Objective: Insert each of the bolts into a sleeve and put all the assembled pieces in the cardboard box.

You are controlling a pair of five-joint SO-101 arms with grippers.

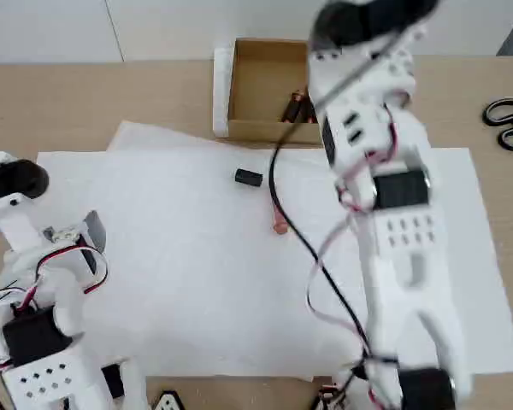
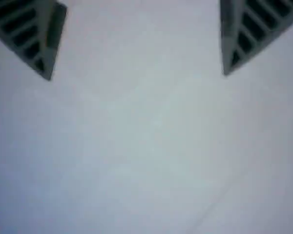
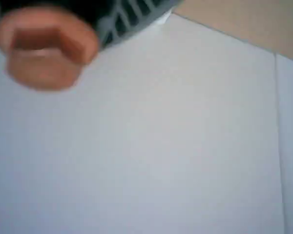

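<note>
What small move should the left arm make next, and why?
Probably swing the left hand toward the black sleeve: it is open over bare paper, the sleeve lies loose near the cardboard box, and the right hand holds an orange bolt.

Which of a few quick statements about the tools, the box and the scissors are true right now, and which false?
1. The left tool is open, with nothing between its fingers. True.
2. The cardboard box is empty. False: dark and orange pieces lie in it.
3. The right tool holds an orange bolt. True.
4. The scissors lie on the white paper. False: they lie on the bare table, off the paper.
</note>
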